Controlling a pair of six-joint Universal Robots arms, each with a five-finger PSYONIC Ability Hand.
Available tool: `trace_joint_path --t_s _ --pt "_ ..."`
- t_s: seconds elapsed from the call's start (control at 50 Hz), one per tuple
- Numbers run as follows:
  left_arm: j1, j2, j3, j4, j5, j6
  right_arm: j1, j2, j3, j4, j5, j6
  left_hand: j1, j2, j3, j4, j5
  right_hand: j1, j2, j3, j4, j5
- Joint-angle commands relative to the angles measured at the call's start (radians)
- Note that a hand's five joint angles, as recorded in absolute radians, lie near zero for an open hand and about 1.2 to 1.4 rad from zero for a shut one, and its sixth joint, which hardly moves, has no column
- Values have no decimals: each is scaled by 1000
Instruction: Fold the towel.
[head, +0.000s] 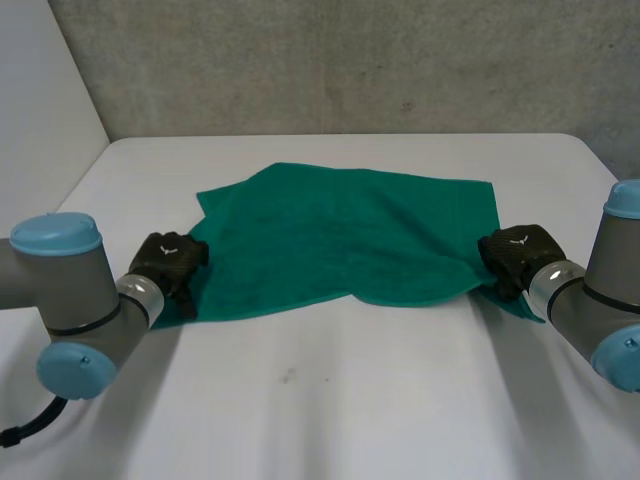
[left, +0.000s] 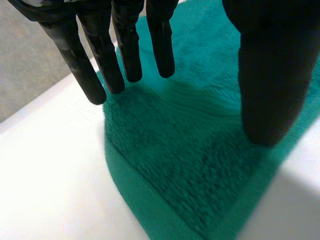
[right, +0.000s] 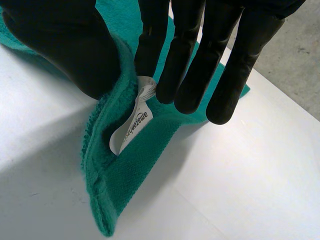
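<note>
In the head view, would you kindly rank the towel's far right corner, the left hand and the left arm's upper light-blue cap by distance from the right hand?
1. Towel's far right corner, just beyond the right hand.
2. Left hand, at the towel's opposite edge.
3. Left arm's upper light-blue cap, outermost.

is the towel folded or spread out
Spread out: the towel lies mostly flat on the table, left hand and right hand at its near corners.

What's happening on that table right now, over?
Left hand open over towel near-left corner. Right hand pinching its right edge beside the label. Towel mostly flat, not yet folded. Nothing in the way.
</note>
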Motion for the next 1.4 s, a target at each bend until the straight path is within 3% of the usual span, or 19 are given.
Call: trace_joint_path --t_s 0.02,0.28,0.36,0.38,0.4,0.46,0.6,0.92,1.26,1.32,1.4 --pt "0 -24 31 57 2 1 0 1 0 0 0 -1 178 182 181 177 212 418 218 211 204 228" --pt "0 -73 77 56 2 4 -3 0 0 0 2 -2 437 441 439 435 470 418 218 211 204 228" --pt "-2 -44 60 39 -3 1 -3 0 0 0 2 -2 281 285 284 280 315 418 218 211 204 228" --pt "-3 -28 54 28 -3 1 -3 1 0 0 2 -2 176 180 179 175 210 418 218 211 204 228" --pt "-2 28 21 -17 -3 -3 -3 2 0 0 2 -2 -124 -120 -121 -125 -90 418 218 211 204 228" --pt "-2 71 -13 -67 -2 -4 -3 0 -2 0 2 -2 -212 -208 -209 -213 -178 418 218 211 204 228" --pt "1 114 -81 -111 -2 1 -1 1 -2 0 0 -2 -206 -202 -204 -208 -173 418 218 211 204 228" --pt "26 24 -27 19 -3 4 -1 0 5 -1 2 -4 37 41 40 36 71 418 218 211 204 228" --pt "26 -22 33 11 -5 6 0 2 3 -1 2 -5 105 109 107 104 139 418 218 211 204 228" --pt "24 -10 26 1 -6 4 0 2 5 0 2 -5 93 97 96 92 127 418 218 211 204 228" --pt "24 50 -16 -76 -6 3 0 0 5 -1 2 -5 -91 -87 -89 -92 -57 418 218 211 204 228"
